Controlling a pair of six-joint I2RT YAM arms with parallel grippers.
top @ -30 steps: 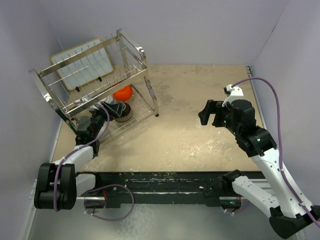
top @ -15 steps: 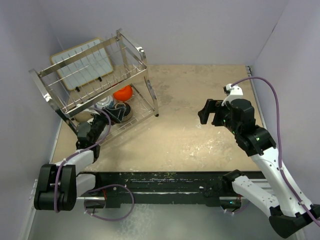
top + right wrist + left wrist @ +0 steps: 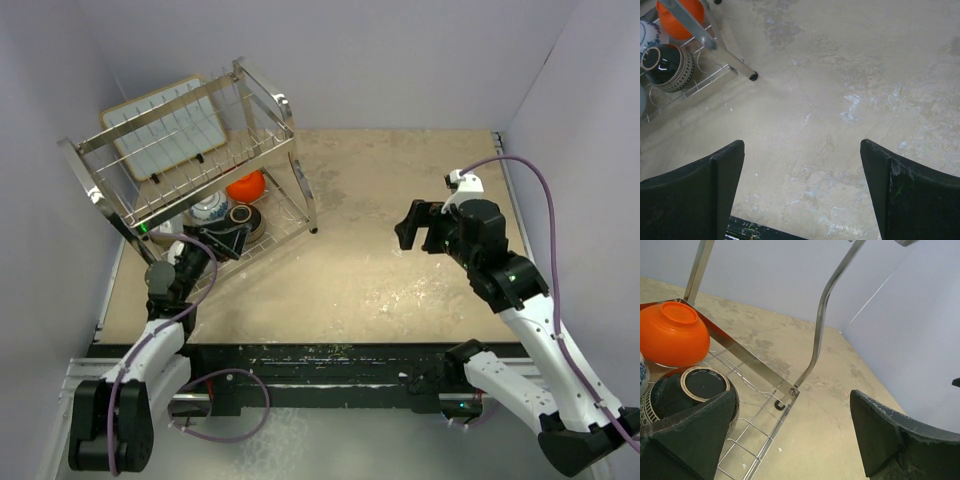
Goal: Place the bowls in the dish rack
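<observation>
The dish rack (image 3: 268, 150) stands at the far left with a pale tray (image 3: 165, 125) in its upper tier. Three bowls sit in its lower tier: an orange one (image 3: 246, 185), a blue-and-white one (image 3: 208, 208) and a dark brown one (image 3: 243, 218) lying upside down. My left gripper (image 3: 225, 240) is open and empty just in front of the rack's near edge. In the left wrist view the orange bowl (image 3: 672, 335) and the dark bowl (image 3: 695, 390) lie beyond the left finger. My right gripper (image 3: 415, 225) hangs open and empty over bare table at mid right.
The rack's front right leg (image 3: 715, 45) and wire floor (image 3: 747, 430) are close to the left fingers. Grey walls enclose the table on three sides. Sandy tabletop (image 3: 370, 260) stretches between the rack and the right arm. A black rail (image 3: 320, 360) runs along the near edge.
My left arm has drawn back out of the rack's lower tier toward the near edge, leaving the dark brown bowl inside. The right arm has barely moved.
</observation>
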